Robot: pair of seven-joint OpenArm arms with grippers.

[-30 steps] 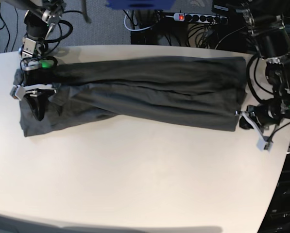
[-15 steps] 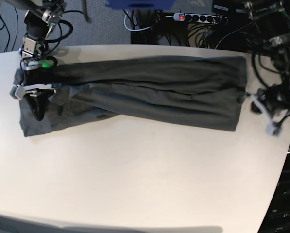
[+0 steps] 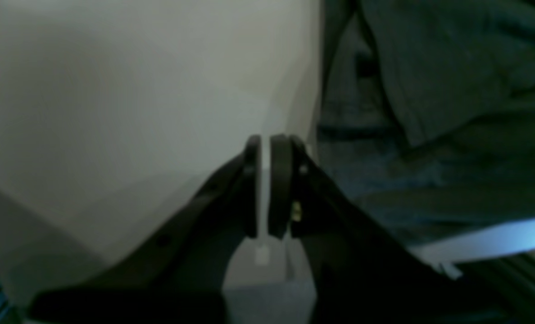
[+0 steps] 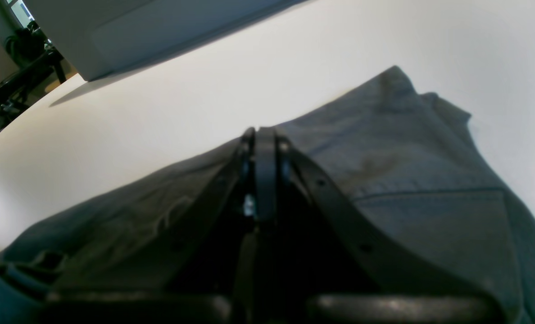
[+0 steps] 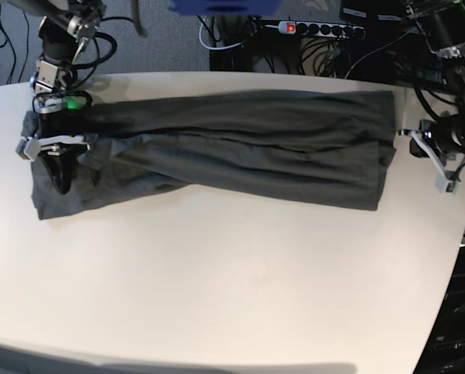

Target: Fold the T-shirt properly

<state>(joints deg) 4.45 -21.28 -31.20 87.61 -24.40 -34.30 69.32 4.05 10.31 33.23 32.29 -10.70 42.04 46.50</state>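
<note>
The dark grey T-shirt (image 5: 240, 148) lies folded lengthwise into a long band across the far half of the white table (image 5: 216, 273). My right gripper (image 5: 61, 185) hovers over its left end, fingers shut (image 4: 260, 135) with their tips above the cloth (image 4: 407, 180); no fabric shows between them. My left gripper (image 5: 411, 139) hovers just past the shirt's right end, off the cloth. In the left wrist view its fingers (image 3: 264, 144) stand shut with only a thin slit and nothing between them, and the shirt (image 3: 452, 67) lies to their right.
The table's curved right edge (image 5: 458, 226) runs close under my left arm. Behind the table a power strip (image 5: 318, 29) and a tangle of cables (image 5: 325, 54) lie on the floor. A white panel (image 4: 128, 27) shows beyond the table in the right wrist view.
My left gripper has drawn away from the shirt's near right corner, moving right and toward the back of the table. The right arm and the shirt have stayed put.
</note>
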